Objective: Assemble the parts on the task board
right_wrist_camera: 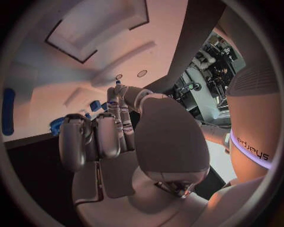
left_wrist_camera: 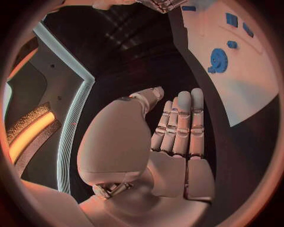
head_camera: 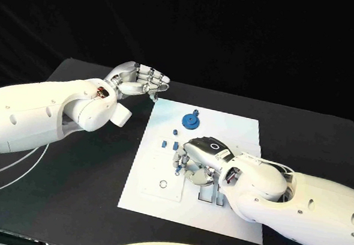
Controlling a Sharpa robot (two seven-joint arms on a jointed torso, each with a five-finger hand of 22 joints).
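The white task board [head_camera: 229, 123] lies mid-table. A blue gear [head_camera: 192, 121] stands near its far edge, with small blue parts [head_camera: 171, 143] just nearer. My right hand [head_camera: 197, 159] hovers over the board's middle, fingers pointing down. In the right wrist view my right hand [right_wrist_camera: 112, 137] has two fingers curled in, while thumb and a finger meet around a small blue part [right_wrist_camera: 117, 82] close to two round holes [right_wrist_camera: 130, 74]. My left hand [head_camera: 138, 80] hangs off the board's far left corner. My left hand [left_wrist_camera: 177, 137] holds nothing, fingers straight, beside the gear [left_wrist_camera: 217, 60].
Slots and a dark cut-out [head_camera: 211, 194] lie on the board under my right forearm, and a round hole [head_camera: 163, 184] near its front left. Bare black table [head_camera: 81, 195] lies left of the board. A large rectangular recess [right_wrist_camera: 94, 23] shows on the board.
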